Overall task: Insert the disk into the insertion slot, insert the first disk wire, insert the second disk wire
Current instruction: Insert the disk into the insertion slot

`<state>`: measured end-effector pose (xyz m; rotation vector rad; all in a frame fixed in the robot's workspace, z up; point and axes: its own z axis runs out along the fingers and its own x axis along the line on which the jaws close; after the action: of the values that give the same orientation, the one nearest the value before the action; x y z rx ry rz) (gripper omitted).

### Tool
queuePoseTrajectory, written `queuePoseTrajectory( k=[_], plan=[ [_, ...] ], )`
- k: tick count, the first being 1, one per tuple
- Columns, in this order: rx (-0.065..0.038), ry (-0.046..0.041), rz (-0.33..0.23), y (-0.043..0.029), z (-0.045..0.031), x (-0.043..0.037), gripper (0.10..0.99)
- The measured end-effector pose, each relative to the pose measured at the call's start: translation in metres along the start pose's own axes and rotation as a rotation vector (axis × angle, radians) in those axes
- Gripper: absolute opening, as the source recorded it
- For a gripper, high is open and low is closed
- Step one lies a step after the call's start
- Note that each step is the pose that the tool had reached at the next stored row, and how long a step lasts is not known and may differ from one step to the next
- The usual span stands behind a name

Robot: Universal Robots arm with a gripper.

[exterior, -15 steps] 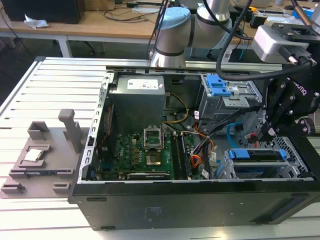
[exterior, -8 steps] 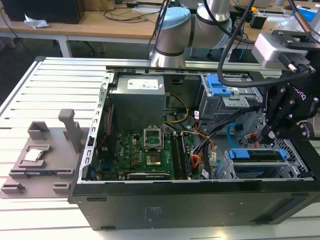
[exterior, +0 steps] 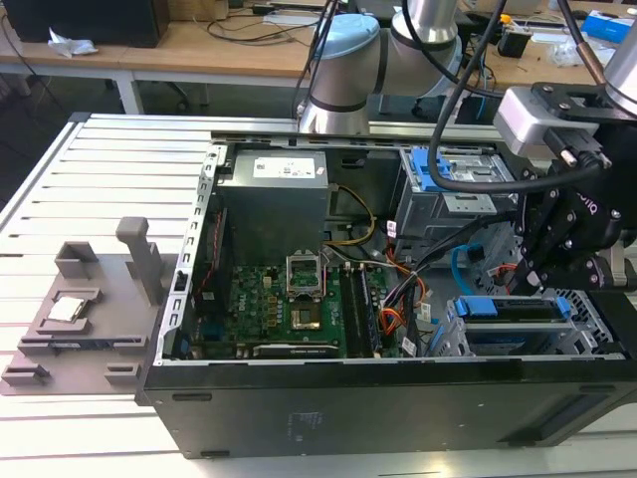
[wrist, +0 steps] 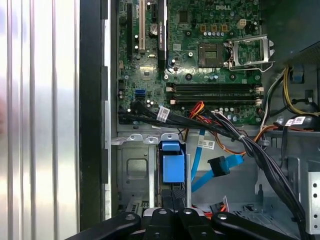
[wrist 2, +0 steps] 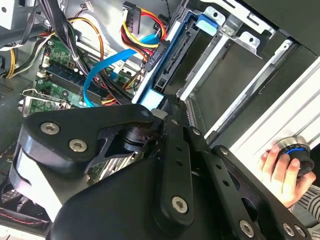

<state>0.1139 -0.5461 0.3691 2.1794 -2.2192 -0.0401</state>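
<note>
The disk (exterior: 513,308), silver-grey in a bright blue frame (wrist: 173,167), stands on edge, partly down in the silver perforated insertion slot (exterior: 460,344) at the case's front corner on the exterior view's right. My gripper (wrist: 172,199) hangs directly over it, and its black fingers (wrist 2: 161,116) are shut on nothing, their tips at the end of the blue frame (wrist 2: 150,99). The first disk wire (wrist 2: 142,22), red, orange and black strands with a black plug, lies loose beside the cage. The second disk wire (wrist: 224,165), flat and light blue with a dark plug, also lies free (wrist 2: 107,65).
The motherboard (exterior: 289,299) and power supply (exterior: 274,194) fill the case's middle. A grey cage with a blue latch (exterior: 448,179) sits behind the slot. Thick black cable bundles (wrist: 210,122) cross near the cage. A hand (wrist 2: 280,167) holds a knob outside the case. A grey fixture (exterior: 85,309) lies on the slatted table.
</note>
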Motion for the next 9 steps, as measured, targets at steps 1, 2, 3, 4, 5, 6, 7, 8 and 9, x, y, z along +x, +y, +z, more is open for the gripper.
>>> queuePoseTrajectory(
  k=[1, 2, 3, 4, 5, 6, 7, 8, 9],
  plan=[
    [0.0, 0.0002, 0.0, 0.0, 0.0001, 0.0, 0.106],
    [0.0, 0.0, 0.0, -0.0001, 0.0002, 0.0, 0.106],
    [0.0, -0.0002, 0.0, -0.0001, 0.0003, 0.0, 0.106],
    [0.0, -0.0002, 0.0, -0.0001, 0.0003, 0.0, 0.106],
    [0.0, -0.0001, 0.0, -0.0001, 0.0003, 0.0, 0.106],
    [0.0, -0.0001, 0.0, -0.0001, 0.0003, 0.0, 0.106],
    [0.0, -0.0001, 0.0, -0.0001, 0.0003, 0.0, 0.106],
    [0.0, -0.0002, 0.0, -0.0001, 0.0003, 0.0, 0.106],
    [0.0, -0.0002, 0.0, -0.0001, 0.0003, 0.0, 0.106]
  ],
)
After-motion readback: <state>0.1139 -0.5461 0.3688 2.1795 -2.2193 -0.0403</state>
